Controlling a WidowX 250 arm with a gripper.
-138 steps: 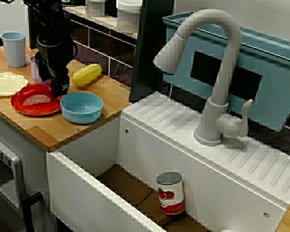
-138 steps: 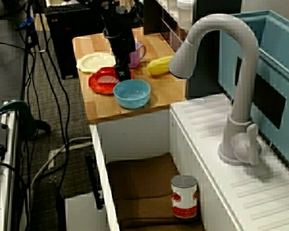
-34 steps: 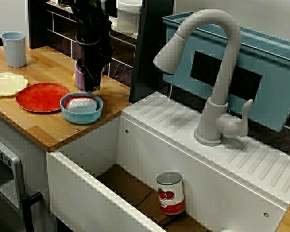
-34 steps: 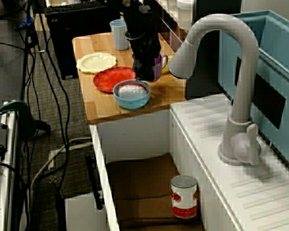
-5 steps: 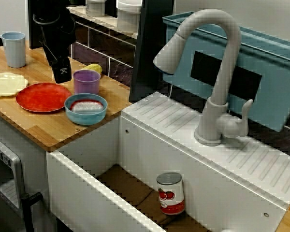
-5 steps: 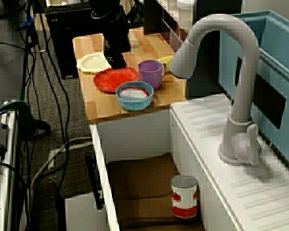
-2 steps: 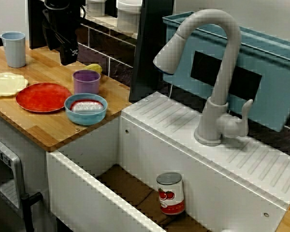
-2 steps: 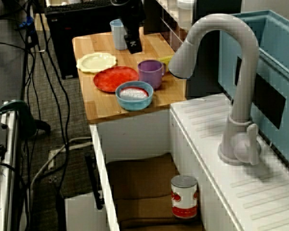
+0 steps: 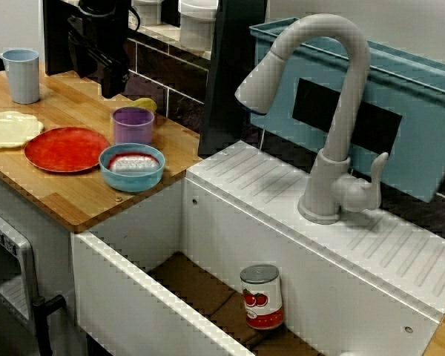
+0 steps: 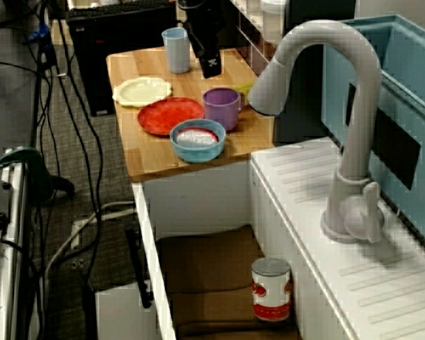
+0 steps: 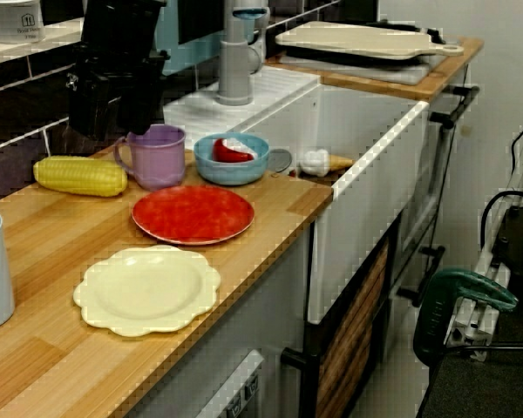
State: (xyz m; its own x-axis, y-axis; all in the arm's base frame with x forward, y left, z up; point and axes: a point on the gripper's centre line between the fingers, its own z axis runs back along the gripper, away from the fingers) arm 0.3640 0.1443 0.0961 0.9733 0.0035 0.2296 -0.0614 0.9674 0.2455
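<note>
My black gripper (image 9: 113,87) hangs in the air behind and above the purple mug (image 9: 133,124), touching nothing. From the side view the gripper (image 11: 113,122) looks spread and empty, just over the mug (image 11: 159,155). The mug stands upright on the wooden counter (image 9: 74,200). In front of it sits a blue bowl (image 9: 132,169) holding a red and white object. A yellow corn cob (image 11: 80,175) lies behind the mug, mostly hidden in the front view. In the high view the gripper (image 10: 211,69) is between the mug (image 10: 222,108) and a light blue cup (image 10: 176,49).
A red plate (image 9: 65,148) and a cream scalloped plate (image 9: 7,127) lie left of the bowl. The light blue cup (image 9: 22,74) stands at the far left. A white sink wall (image 9: 208,222), a tomato can (image 9: 261,297) in the sink, a grey faucet (image 9: 334,111) and a blue rack (image 9: 423,96) lie right.
The gripper has risen off the counter left of the mug and moved back and to the right, above the mug. Mug, bowl and plates have stayed put over the last second.
</note>
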